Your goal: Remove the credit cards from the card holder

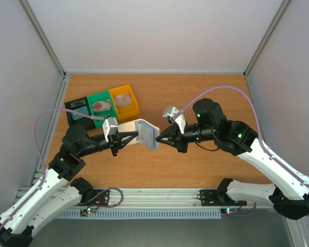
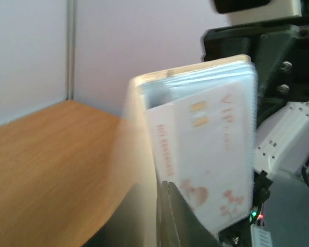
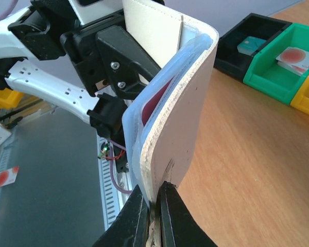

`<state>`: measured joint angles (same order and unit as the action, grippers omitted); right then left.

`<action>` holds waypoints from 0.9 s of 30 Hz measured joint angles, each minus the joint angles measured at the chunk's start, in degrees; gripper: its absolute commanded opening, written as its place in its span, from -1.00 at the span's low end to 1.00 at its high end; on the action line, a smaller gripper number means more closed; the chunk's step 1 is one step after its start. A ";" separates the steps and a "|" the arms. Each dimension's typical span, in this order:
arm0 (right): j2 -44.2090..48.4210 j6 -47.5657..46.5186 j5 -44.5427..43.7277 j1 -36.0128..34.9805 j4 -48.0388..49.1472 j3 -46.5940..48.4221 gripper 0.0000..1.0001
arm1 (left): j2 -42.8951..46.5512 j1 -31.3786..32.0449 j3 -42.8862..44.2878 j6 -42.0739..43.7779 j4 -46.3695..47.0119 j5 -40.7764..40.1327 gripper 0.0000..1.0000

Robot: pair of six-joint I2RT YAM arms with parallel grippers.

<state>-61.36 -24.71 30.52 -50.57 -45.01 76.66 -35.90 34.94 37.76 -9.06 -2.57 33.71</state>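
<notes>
The card holder (image 1: pixel 146 134) hangs in mid-air between both arms: a cream cover with pale blue translucent sleeves. My left gripper (image 1: pixel 131 137) is shut on its left end, and my right gripper (image 1: pixel 160 137) is shut on its right edge. In the left wrist view my gripper (image 2: pixel 165 185) pinches the holder (image 2: pixel 195 77), and a pale card with reddish print (image 2: pixel 206 154) shows in a sleeve. In the right wrist view my gripper (image 3: pixel 154 191) clamps the cover's edge (image 3: pixel 185 118), and a reddish-pink card (image 3: pixel 157 99) peeks from the sleeves.
Black (image 1: pixel 77 111), green (image 1: pixel 100 105) and yellow (image 1: pixel 124 100) bins stand in a row at the back left, each with a small item inside. They also show in the right wrist view, black (image 3: pixel 250 46) and green (image 3: pixel 283 67). White walls enclose the wooden table (image 1: pixel 195 164).
</notes>
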 measured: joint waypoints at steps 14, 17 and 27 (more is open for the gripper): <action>6.60 -2.80 2.75 3.72 6.99 -11.47 0.48 | 1.88 -0.35 0.09 -4.09 -4.68 3.93 -0.99; 4.94 -2.78 4.94 3.76 8.70 -11.85 0.56 | 1.92 -0.35 0.09 -4.48 -5.62 4.31 -0.99; -0.04 -0.72 8.94 3.76 17.16 -11.82 -0.47 | 1.97 -0.35 0.20 -5.42 -6.47 4.11 -1.00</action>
<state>-61.41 -25.43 39.46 -46.81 -27.86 64.84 -33.93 34.59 37.95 -14.48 -9.04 37.82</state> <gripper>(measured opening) 0.506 0.026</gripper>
